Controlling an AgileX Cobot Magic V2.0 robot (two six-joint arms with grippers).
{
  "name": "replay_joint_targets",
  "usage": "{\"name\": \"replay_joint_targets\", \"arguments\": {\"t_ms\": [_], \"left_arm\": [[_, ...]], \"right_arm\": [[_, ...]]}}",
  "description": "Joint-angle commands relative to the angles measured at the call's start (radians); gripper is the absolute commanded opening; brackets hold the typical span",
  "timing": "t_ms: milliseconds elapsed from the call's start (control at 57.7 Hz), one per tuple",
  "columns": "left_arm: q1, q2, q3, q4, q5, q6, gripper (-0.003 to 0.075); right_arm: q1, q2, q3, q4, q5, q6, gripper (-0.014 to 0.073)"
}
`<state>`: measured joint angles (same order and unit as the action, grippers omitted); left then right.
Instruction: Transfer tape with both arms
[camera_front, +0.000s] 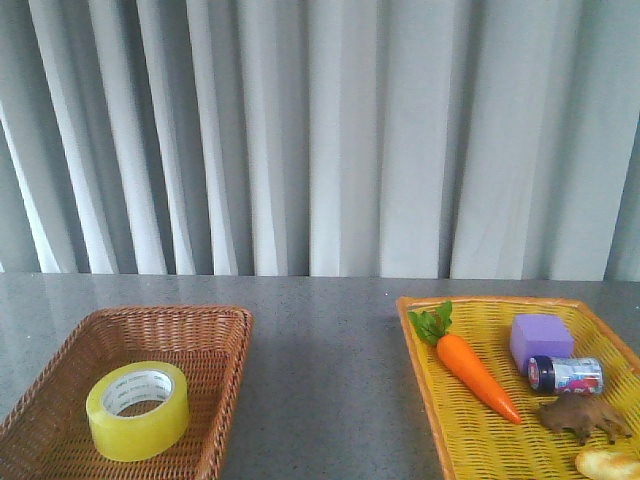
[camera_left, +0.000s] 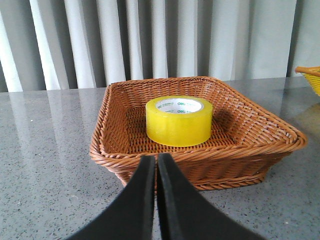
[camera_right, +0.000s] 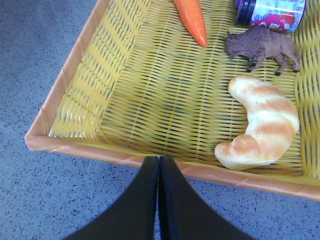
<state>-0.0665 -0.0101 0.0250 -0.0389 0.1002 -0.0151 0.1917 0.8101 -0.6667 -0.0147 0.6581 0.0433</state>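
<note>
Grey curtains back a speckled worktop (camera_front: 320, 340). Both sets of jaws are pressed together, empty: the left gripper (camera_left: 156, 165) faces the brown basket (camera_left: 125, 150), the right gripper (camera_right: 159, 167) the yellow tray (camera_right: 65, 80). Flat in the basket lies the tape (camera_left: 179, 125), light, stiff, probably slick-sided. Pinching its wall through the open core looks safest.

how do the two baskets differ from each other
The brown wicker basket is deep, with tall sloping walls; the yellow woven tray has raised, sloping walls too. The brown one holds only a roll of yellow tape; the yellow one holds several things, among them an orange toy carrot. Both are woven and sit on the grey table.
</note>
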Motion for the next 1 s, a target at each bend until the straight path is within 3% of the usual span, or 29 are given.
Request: {"name": "replay_joint_targets", "arguments": {"t_ms": [0,398,502,710,987], "left_arm": [[0.0,-0.017,-0.008,-0.011,-0.082,-0.01,-0.0006],[0.0,-0.017,-0.008,-0.011,-0.082,-0.01,-0.0006],[0.0,-0.017,-0.008,-0.011,-0.082,-0.01,-0.0006],[0.0,-0.017,-0.008,-0.011,-0.082,-0.01,-0.0006],[0.0,-0.017,-0.008,-0.011,-0.082,-0.01,-0.0006]], "right_arm": [[-0.006,-0.007,-0.025,-0.004,-0.057,0.0,-0.0008],[-0.004,-0.022,-0.025,-0.009,-0.057,-0.004,-0.0007],[-0.022,-0.091,0.009,-0.065,-0.122,-0.006,-0.0007],[-0.166,-0.36,0.273,-0.067,-0.4,-0.008,-0.0007],[-0.245,-0.719,0.594,-0.053,-0.523,0.004,-0.0007]]}}
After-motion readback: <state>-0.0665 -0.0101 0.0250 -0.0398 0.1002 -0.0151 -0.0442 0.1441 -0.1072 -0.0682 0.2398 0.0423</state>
